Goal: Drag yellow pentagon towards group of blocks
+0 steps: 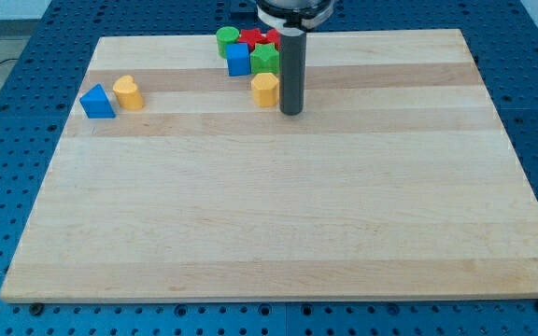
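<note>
The yellow pentagon (265,90) lies on the wooden board near the view's top centre. My tip (290,111) stands just to its right, close to or touching its side. Right above the pentagon is a group of blocks: a green cylinder (227,39), a blue block (239,60), a green block (265,60) and red blocks (254,38), partly hidden behind the rod. The pentagon sits just below the green block, with a small gap or none.
A blue triangle (97,102) and a yellow heart-like block (128,93) lie together at the view's left. The wooden board (278,215) rests on a blue perforated table. The rod's mount shows at the view's top.
</note>
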Controlling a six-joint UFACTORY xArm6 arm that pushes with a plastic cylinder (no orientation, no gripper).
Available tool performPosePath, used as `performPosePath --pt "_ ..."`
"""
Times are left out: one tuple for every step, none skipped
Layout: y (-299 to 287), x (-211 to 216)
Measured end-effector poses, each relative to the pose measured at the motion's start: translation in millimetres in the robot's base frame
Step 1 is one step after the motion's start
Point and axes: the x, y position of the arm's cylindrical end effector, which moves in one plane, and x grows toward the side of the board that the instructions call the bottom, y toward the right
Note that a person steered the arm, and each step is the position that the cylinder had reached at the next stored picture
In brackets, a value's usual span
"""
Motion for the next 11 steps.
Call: performPosePath --pt "-54 9" --pt "-102 1" --pt "-104 -22" --pt "-67 -23" --pt "-18 -30" --pt "20 -50" --pt "30 -51" --pt "30 -30" --pt "54 -27" --pt "68 -42" --pt "64 -65"
